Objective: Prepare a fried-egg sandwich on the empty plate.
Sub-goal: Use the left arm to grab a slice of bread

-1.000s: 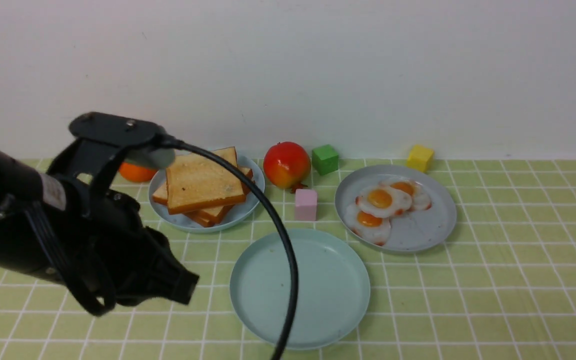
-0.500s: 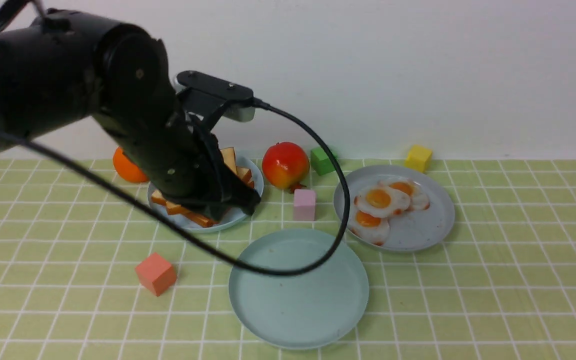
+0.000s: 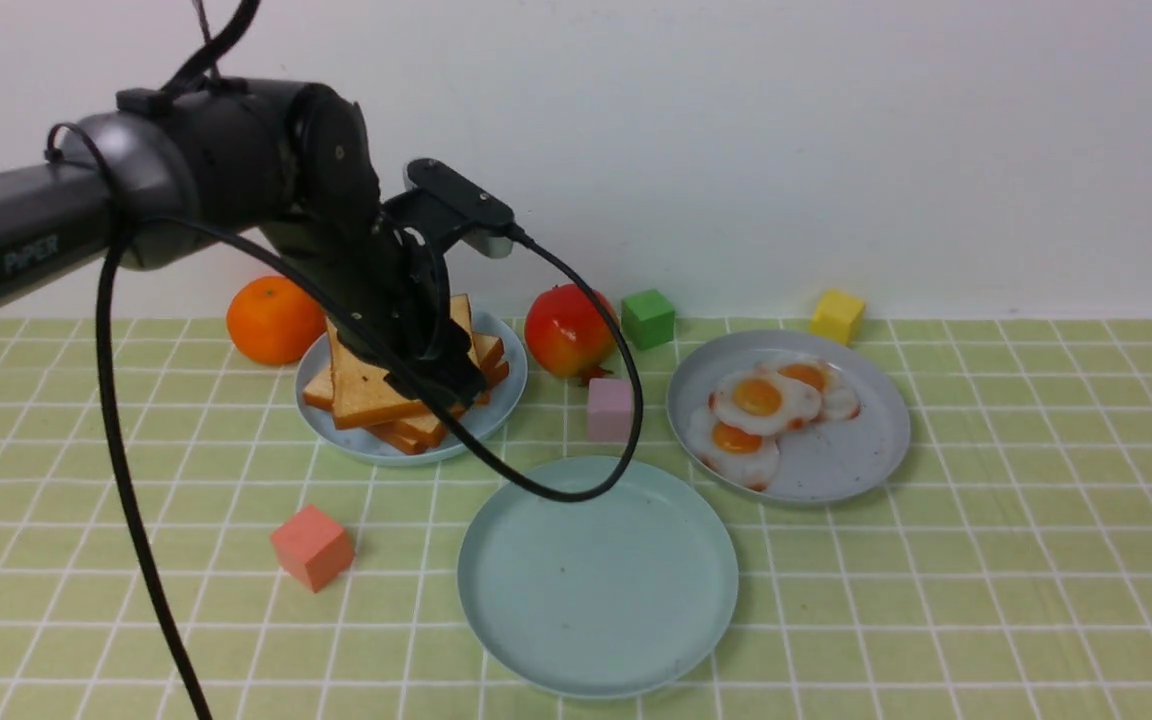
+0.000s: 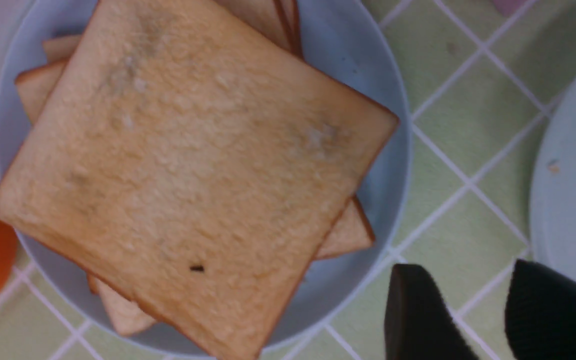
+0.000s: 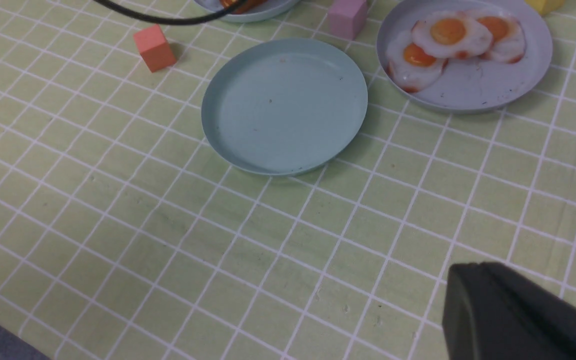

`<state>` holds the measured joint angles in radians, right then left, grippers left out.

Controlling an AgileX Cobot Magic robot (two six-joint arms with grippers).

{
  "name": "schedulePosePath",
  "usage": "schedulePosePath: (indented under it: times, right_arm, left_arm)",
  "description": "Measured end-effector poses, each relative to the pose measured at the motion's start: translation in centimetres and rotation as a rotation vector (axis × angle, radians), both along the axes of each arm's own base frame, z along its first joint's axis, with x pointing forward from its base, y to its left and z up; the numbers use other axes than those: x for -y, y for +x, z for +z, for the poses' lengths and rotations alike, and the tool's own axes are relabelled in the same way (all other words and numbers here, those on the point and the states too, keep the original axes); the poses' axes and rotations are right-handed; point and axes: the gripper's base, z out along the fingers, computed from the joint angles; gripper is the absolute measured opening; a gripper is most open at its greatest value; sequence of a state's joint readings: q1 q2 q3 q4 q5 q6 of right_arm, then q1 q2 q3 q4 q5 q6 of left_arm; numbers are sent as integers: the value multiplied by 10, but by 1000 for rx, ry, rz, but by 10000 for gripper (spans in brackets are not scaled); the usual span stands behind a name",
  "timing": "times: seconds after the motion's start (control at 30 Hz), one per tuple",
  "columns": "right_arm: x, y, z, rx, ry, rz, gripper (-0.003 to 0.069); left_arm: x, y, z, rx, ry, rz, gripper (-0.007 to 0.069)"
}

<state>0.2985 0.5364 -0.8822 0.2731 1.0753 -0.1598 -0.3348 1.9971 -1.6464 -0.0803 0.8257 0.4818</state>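
While beside the blue plate (image 4: 390, 100) of toast (image 4: 188, 165), left pincer (image 4: 468, 280) spread; eggs (image 3: 761, 397) on grey plate (image 3: 836, 465).

The only readable lettering is the word "PIPER", printed in pale letters on the grey link of the left arm (image 3: 28, 240).

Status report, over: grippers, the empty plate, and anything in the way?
Left gripper open, beside the toast stack, holding nothing. Right gripper out of front view, jaws shut. Empty plate bare, nothing built yet. Black cable sags at its far rim.
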Motion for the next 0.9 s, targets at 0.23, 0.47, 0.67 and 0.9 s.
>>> schedulePosePath:
  times: [0.23,0.47,0.67,0.9]
  right_arm:
    - [0,1,1,8,4,-2,-3]
    - [-2,1,2,17,28,2,3]
    - [-2,1,3,19,38,5,4]
    - [-5,0,4,9,70,20,6]
  left_arm:
    - [3,18,-24,81,33,-27,469]
    - [2,23,-47,62,95,-63,404]
    - [0,26,-47,79,111,-71,208]
    - [-1,27,-47,83,118,-75,-13]
